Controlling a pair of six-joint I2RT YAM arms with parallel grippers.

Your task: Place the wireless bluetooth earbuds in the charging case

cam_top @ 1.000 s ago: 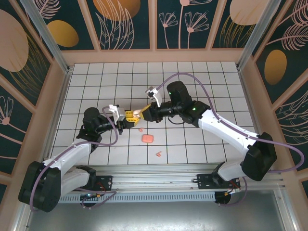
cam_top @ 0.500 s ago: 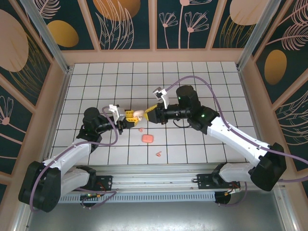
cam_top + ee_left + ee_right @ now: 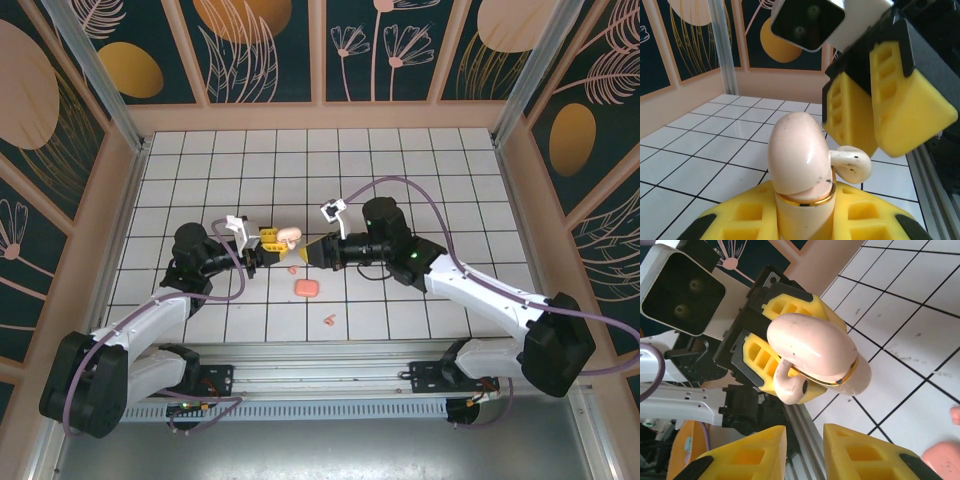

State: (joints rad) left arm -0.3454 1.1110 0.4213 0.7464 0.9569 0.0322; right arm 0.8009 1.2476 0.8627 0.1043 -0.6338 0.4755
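My left gripper [image 3: 266, 241] is shut on the base of a cream charging case [image 3: 795, 160], held upright above the tiles. The case's rounded lid sits tilted down over the gold rim. A cream earbud [image 3: 852, 162] sticks out sideways from the seam between lid and base. In the right wrist view the same case [image 3: 815, 352] and earbud [image 3: 792, 385] lie just beyond my right gripper [image 3: 805, 450], which is open and holds nothing. From above, the right gripper [image 3: 312, 255] is a short gap to the right of the case [image 3: 288, 237].
A pink case [image 3: 306, 288] lies on the tiles below the grippers. One small pink bud [image 3: 292, 269] rests beside it and another [image 3: 328, 321] nearer the front edge. The right arm's cable [image 3: 400, 185] loops over the middle of the table.
The right gripper has drawn back to the right and slightly toward the front, away from the case it was touching. The left gripper and case have held still.
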